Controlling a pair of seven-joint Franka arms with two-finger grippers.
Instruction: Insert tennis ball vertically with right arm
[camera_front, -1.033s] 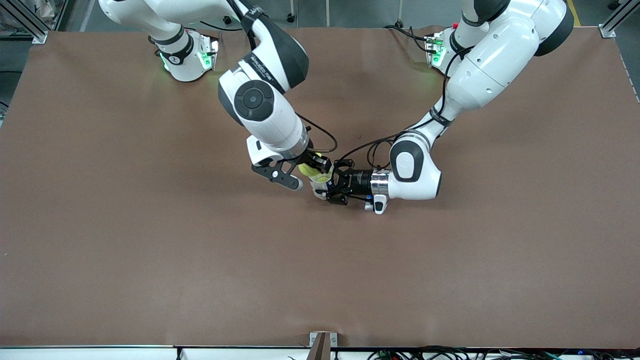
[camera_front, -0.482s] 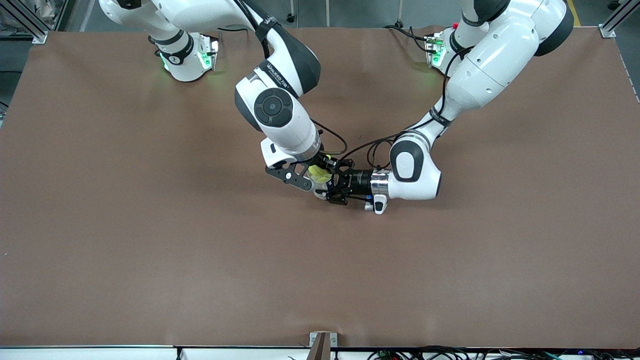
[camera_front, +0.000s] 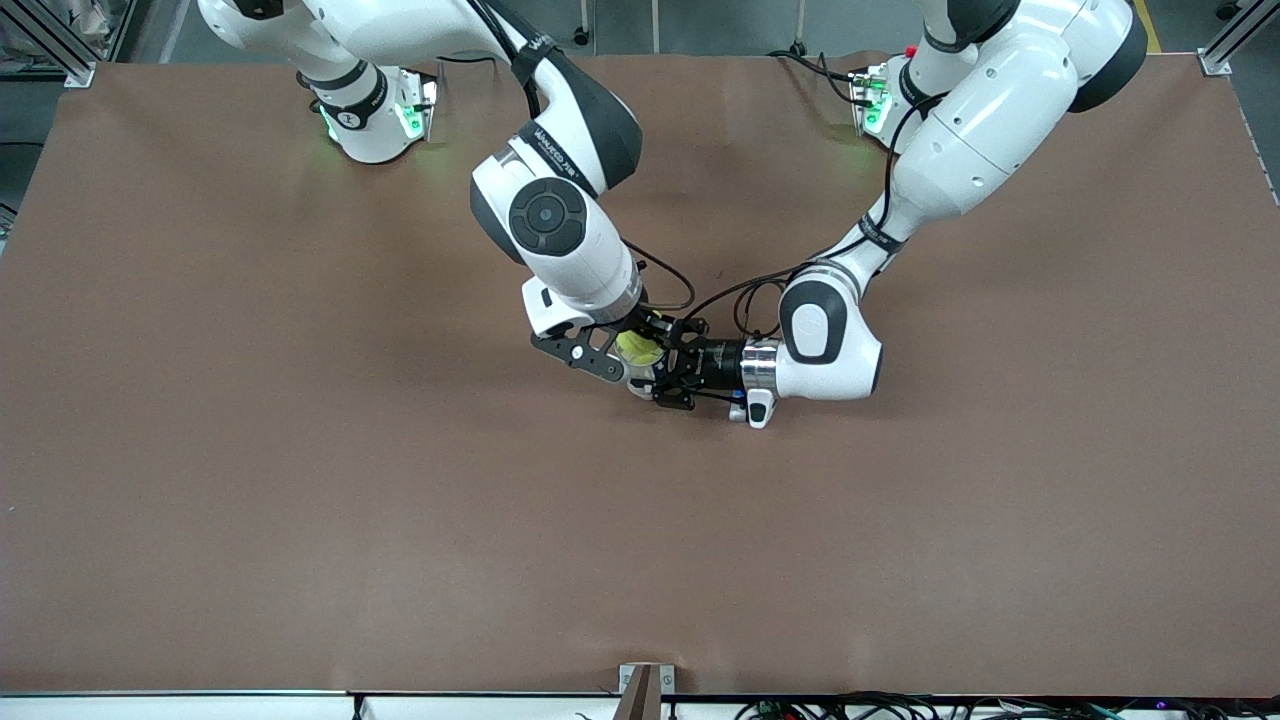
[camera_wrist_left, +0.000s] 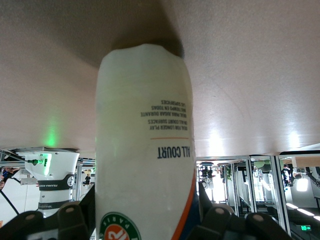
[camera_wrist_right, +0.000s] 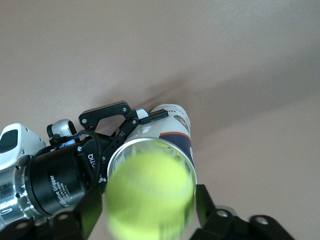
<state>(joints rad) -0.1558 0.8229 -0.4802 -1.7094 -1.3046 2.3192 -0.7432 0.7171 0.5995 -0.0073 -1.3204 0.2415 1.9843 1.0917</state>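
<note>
A fuzzy yellow-green tennis ball (camera_wrist_right: 150, 194) hung directly over the round open mouth of a white cylindrical can (camera_wrist_left: 145, 150). The can was glossy and smooth, printed with dark lettering and an orange-and-blue band, and stood upright on the matte brown table (camera_front: 300, 520) near the table's middle.

The left gripper (camera_front: 672, 377), black and angular, reached in sideways from about three o'clock of the can in the front view. Its fingers (camera_wrist_right: 150, 118) were clamped on the can's wall around mid-height, steadying it.

The right gripper (camera_front: 625, 352) came down from about eleven o'clock and sat over the can's mouth. Its dark fingers (camera_wrist_right: 90, 210) flanked the ball on both sides; the ball looked blurred between them, and whether they pressed it or had let go I could not tell.

In the front view the ball showed only as a small yellow patch between the two grippers.
</note>
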